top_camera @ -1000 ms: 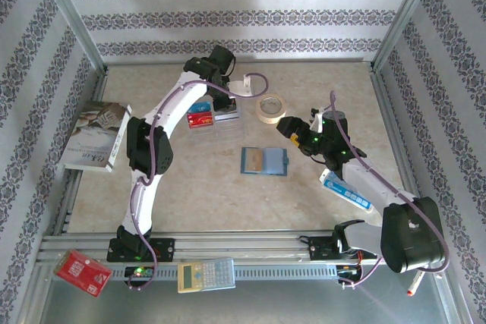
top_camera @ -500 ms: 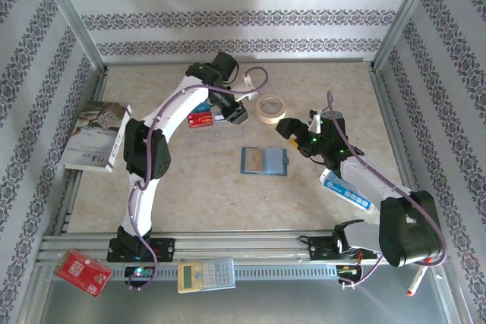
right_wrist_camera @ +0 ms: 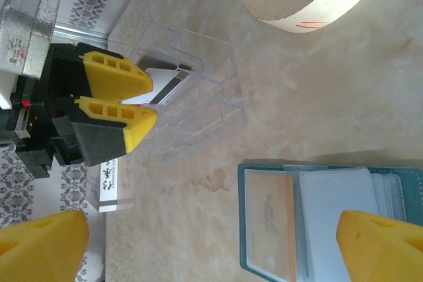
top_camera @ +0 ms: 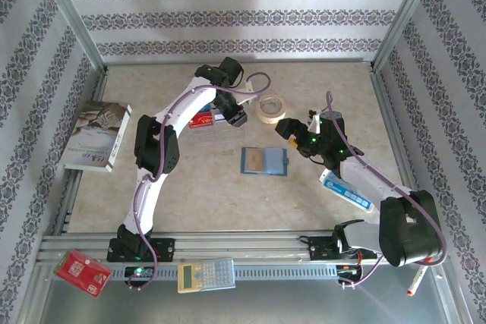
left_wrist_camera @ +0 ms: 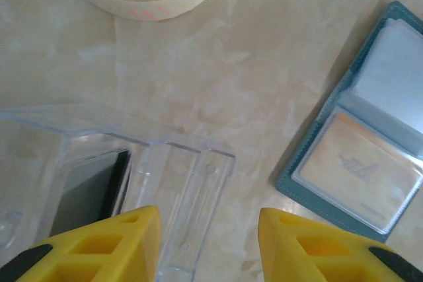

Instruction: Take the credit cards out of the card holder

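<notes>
At 11 o'clock of the table's middle, the left gripper [left_wrist_camera: 205, 236] hangs open and empty over a clear plastic tray [left_wrist_camera: 192, 170] — a red credit card [top_camera: 200, 119] lies beside it. A small teal-blue folding card holder [top_camera: 264, 162] lies open at centre, with 1 gold card [left_wrist_camera: 357, 176] sleeved inside. At 1 o'clock of it, the right gripper [right_wrist_camera: 211, 239] gapes wide, empty — the cream tape roll [top_camera: 269, 108] sits near.

Table [top_camera: 220, 202]: beige marbled top, slight sheen, thin metal rim along far & side edges. Near edge: slotted alu rails [top_camera: 243, 246] across full width, grey sheet-metal strip [top_camera: 304, 301] in front. Walls [top_camera: 243, 13] on 3 sides: pale w/ dark floral bands, horiz. at back, slanting on L & R. Alu posts [top_camera: 76, 24] rise from both far corners. Light bright, even; shadows soft.
</notes>
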Robot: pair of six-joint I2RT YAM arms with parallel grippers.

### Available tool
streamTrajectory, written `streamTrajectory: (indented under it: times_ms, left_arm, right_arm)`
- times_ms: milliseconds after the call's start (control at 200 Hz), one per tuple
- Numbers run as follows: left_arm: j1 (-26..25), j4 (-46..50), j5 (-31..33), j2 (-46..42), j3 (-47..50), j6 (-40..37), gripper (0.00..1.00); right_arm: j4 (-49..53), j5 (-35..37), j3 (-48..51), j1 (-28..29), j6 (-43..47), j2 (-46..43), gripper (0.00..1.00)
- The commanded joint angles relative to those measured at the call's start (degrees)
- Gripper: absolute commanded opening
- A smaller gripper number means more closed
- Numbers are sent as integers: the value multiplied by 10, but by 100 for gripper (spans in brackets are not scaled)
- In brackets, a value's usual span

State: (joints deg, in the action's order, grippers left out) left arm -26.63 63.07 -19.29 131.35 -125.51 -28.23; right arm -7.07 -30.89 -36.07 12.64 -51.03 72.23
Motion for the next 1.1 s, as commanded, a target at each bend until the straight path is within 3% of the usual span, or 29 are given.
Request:
streamTrajectory:
  times_ms: [0,360,699,914,1099]
  left_arm:
    - [0,18,44,3,-18,-6,45]
    - [1,1,110,3,-17,-8,46]
    - [1,-3,35,-53,5,15,46]
    - [1,-148,50,-193,196,134,54]
    - [6,-339,108,-347,423,289,83]
  right_arm:
    - [-9,0,9,8,7,-2,97]
    - [-8,1,14,8,8,-8,97]
    - [9,11,12,18,23,-2,96]
    - [99,78,-6,69,77,11,94]
    - [210,205,-60,163,137,57,88]
